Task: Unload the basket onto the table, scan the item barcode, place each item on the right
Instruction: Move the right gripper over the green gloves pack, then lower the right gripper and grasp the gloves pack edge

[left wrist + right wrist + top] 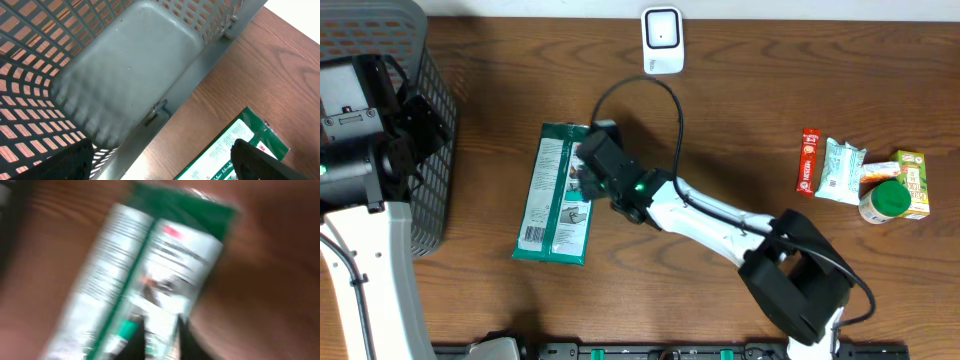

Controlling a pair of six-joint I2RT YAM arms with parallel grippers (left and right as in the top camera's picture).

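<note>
Overhead, a green and white packet (548,205) lies flat on the wooden table (740,120), left of centre and just beside the grey basket (432,130). The right gripper (582,183) is above the packet's right edge. Only this view shows the white scanner (662,40) at the far edge and, well apart at the right, a red stick pack (809,160), a pale sachet (841,170), a green-lidded jar (886,200) and a yellow-green carton (913,180). No print can be read here.

The left wrist view looks into the basket's mesh wall and solid floor. The left gripper (160,155) is spread wide with nothing between its fingers (257,160). A corner of the packet shows at lower right, with a small red mark that looks like "3M".

The right wrist view is blurred. The packet fills it, white panels of fine print split by a green stripe. The two fingers (186,342) stand close together, above it.
</note>
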